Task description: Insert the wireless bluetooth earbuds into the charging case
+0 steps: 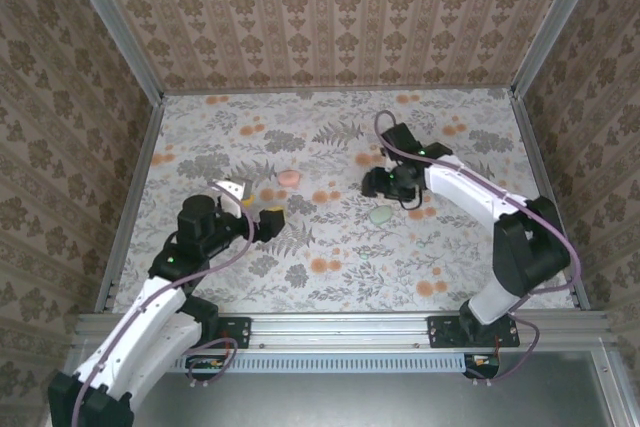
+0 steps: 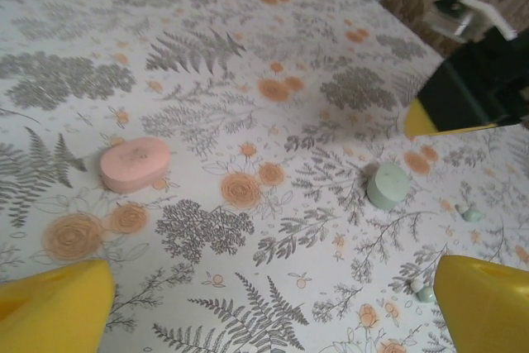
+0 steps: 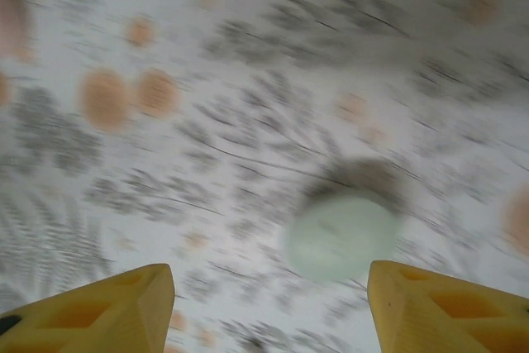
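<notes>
The green charging case (image 1: 380,215) lies flat on the floral worktop (image 1: 330,277), right of the middle and closed as far as can be seen. Its outline is an oval, with its long axis running roughly left to right. In the left wrist view two small pale green earbuds (image 2: 471,213) lie apart from each other on the cloth nearer than the case, too small to show which way they point. The right hand (image 1: 378,184) hangs just on the far side of the case. Its yellow fingers (image 3: 107,303) are spread wide with nothing between them, and its own view, which is blurred, has the case close ahead. The left hand (image 1: 268,224) is likewise released and empty, left of the middle. A pink case (image 2: 136,163), an oval with its long axis across that view, rests ahead of it. Bare worktop lies all round the green case, well apart from the walls (image 1: 330,17).
</notes>
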Available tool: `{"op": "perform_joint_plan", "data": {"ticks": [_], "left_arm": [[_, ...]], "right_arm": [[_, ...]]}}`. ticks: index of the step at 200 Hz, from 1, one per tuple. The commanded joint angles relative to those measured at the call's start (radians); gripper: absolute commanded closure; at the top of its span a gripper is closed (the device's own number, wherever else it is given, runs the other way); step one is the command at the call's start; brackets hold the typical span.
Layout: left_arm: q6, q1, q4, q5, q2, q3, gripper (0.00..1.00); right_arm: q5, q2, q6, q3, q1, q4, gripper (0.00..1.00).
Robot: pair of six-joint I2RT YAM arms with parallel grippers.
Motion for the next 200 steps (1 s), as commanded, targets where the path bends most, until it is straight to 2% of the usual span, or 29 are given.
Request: {"op": "perform_joint_plan", "data": {"ticks": [1, 49, 87, 122, 166, 200], "left_arm": [[0.080, -0.064, 0.140, 0.041, 0.104, 0.013, 0.01], [0.313, -0.331, 0.128, -0.031, 0.542, 0.217, 0.02], [0.404, -0.488, 0.110, -0.070, 0.900, 0.442, 0.04], [0.358, -0.505, 0.094, -0.017, 1.149, 0.610, 0.06], [0.350, -0.505, 0.100, 0.003, 1.281, 0.713, 0.08], [0.352, -0.504, 0.075, 0.031, 1.356, 0.788, 0.21]], "right_arm": [[0.048, -0.089, -0.040, -0.090, -0.054, -0.084, 0.35], [-0.148, -0.282, 0.047, -0.293, -0.281, 0.034, 0.35], [-0.195, -0.378, 0.035, -0.354, -0.381, 0.022, 0.34], [-0.231, -0.431, 0.011, -0.388, -0.434, -0.008, 0.33], [-0.268, -0.468, -0.013, -0.424, -0.481, -0.015, 0.33], [-0.297, -0.468, -0.019, -0.431, -0.498, -0.011, 0.33]]}}
